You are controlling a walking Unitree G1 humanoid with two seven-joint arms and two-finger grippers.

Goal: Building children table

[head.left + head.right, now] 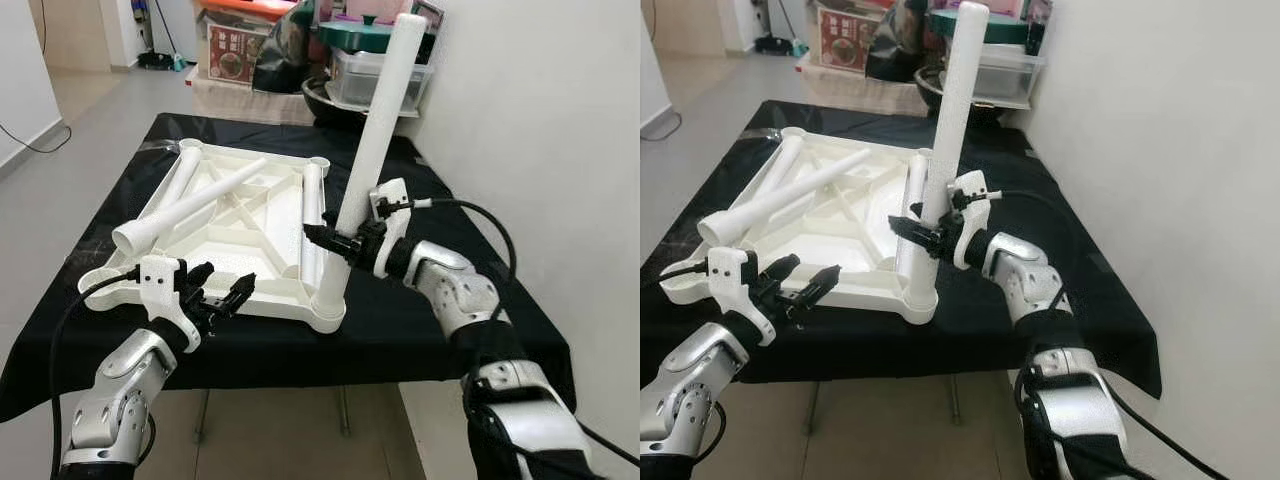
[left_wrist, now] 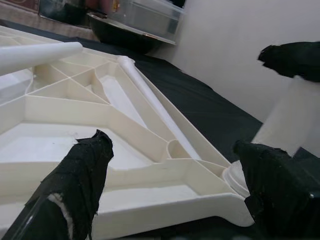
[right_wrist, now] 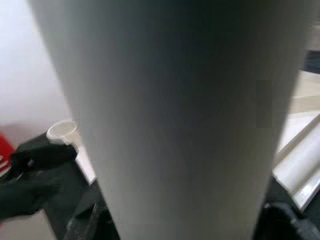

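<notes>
No legible txt; red box (image 1: 232,52) at back has print, too blurry.

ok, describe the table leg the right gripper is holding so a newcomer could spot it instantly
On the black-draped table lies an upturned white plastic tabletop. At its near corner on the robot's right, the right gripper clamps a white plastic tube leg seated in the corner socket. It alone stands nearly upright, leaning slightly; the other white tube legs lie flat across the tabletop.

head stereo down on tabletop (image 1: 250,215); wrists close
</notes>
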